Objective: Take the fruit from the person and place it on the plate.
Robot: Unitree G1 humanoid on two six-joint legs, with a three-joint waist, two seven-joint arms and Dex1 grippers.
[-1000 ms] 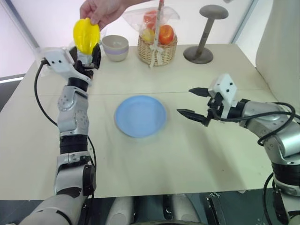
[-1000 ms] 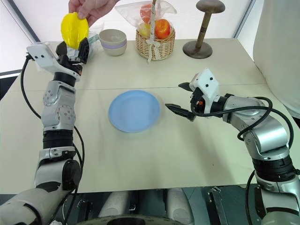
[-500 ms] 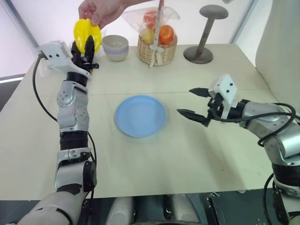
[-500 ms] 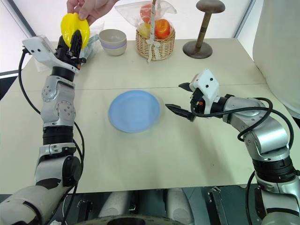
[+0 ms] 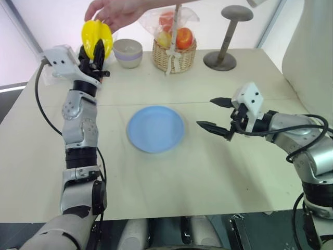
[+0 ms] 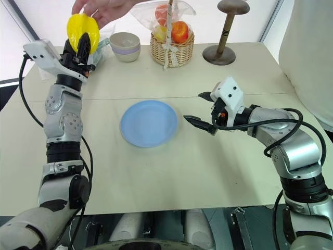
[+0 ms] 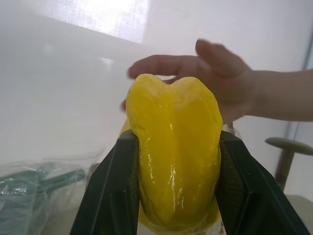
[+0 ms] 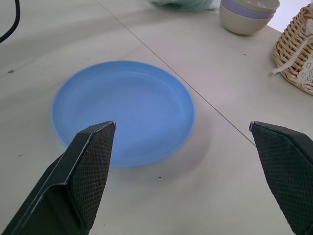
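Clamping the yellow starfruit toy [image 7: 173, 156] from both sides, the left gripper [image 5: 95, 52] has its two black fingers [image 7: 110, 196] pressed against the fruit's ridged flanks at the upper left of the head views. The person's hand [image 5: 115, 11] sits just above and behind the fruit, fingers spread over its top; whether they touch it cannot be told. The light blue plate [image 5: 156, 128] lies bare on the pale table [image 5: 208, 172] at the centre of the frame, well apart from the fruit. To the right of the plate the right gripper [image 5: 216, 114] hangs with its jaws wide apart and nothing between them, pointing toward the plate's rim. Along the far edge of the table stand a small grey-lilac bowl [image 5: 128, 52], a wicker basket [image 5: 174, 54] of round fruits wrapped in clear film, and a wooden stand [image 5: 226, 39] with a round top.
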